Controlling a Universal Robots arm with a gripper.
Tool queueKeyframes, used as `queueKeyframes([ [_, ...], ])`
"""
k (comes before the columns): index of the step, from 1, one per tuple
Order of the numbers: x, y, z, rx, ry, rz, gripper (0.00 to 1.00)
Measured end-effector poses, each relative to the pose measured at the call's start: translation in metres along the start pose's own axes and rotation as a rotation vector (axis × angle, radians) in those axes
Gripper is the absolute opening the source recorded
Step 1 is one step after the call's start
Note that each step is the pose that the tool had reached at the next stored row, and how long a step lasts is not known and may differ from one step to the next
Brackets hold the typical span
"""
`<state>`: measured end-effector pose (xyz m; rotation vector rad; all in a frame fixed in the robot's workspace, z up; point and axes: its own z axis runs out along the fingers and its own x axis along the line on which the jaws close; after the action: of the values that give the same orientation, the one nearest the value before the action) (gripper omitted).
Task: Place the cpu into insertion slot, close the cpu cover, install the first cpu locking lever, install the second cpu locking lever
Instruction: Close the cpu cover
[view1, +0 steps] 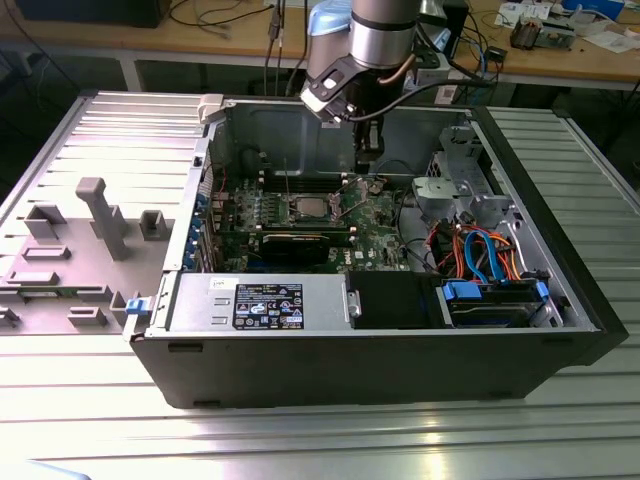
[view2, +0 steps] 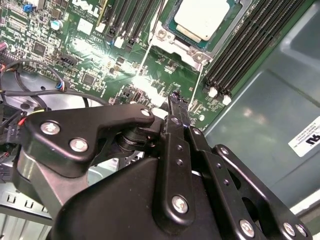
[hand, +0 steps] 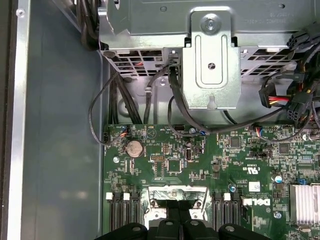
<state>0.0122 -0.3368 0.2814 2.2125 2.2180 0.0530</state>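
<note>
Your claw (view2: 176, 98) looks pressed together with nothing seen between its tips. It hangs just to the exterior view's right of the insertion slot (view1: 292, 210), near that frame's centre. The cpu (view2: 202, 17) lies in the slot, and the cpu cover (view2: 167, 39) seems to stand open beside it. Two thin locking levers (view2: 144, 62) look unlatched, so I judge closing the cover is your step in hand. Meet the cover at its free edge, swing it over the cpu, and stay clear of the memory slots (view2: 240, 55). Whether the tips touch the nearer lever is hard to make out. In the first wrist view the claw hides part of the slot.
</note>
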Motion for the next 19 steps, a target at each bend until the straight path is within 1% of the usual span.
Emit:
queueKeyframes([
  [2,0.0001,0.0038,0.0041,0.0,-0.0004,0.0,0.11],
  [3,0.0002,0.0084,0.006,0.0003,-0.001,0.0,0.11],
  [4,0.0006,0.0149,0.0074,0.002,-0.0012,0.0,0.11],
  [6,0.0009,0.0222,0.0088,0.0059,-0.0011,0.0,0.11],
  [7,0.0013,0.0282,0.01,0.0125,-0.0013,0.0,0.11],
  [8,0.0016,0.0317,0.0118,0.0202,-0.0014,0.0,0.11],
  [10,0.0017,0.0346,0.0152,0.0287,-0.0012,-0.005,0.11],
  [11,0.0017,0.0355,0.0179,0.0323,-0.0012,-0.009,0.11],
  [14,0.0016,0.0365,0.0231,0.0336,-0.0011,-0.012,0.11],
  [15,0.0015,0.0377,0.0279,0.0346,-0.0012,-0.012,0.11],
  [16,0.0014,0.0376,0.0327,0.0362,-0.001,-0.012,0.11],
  [17,0.0014,0.0373,0.0336,0.0364,-0.0008,-0.013,0.11],
  [19,0.0014,0.034,0.0335,0.0365,-0.0003,-0.013,0.11],
])
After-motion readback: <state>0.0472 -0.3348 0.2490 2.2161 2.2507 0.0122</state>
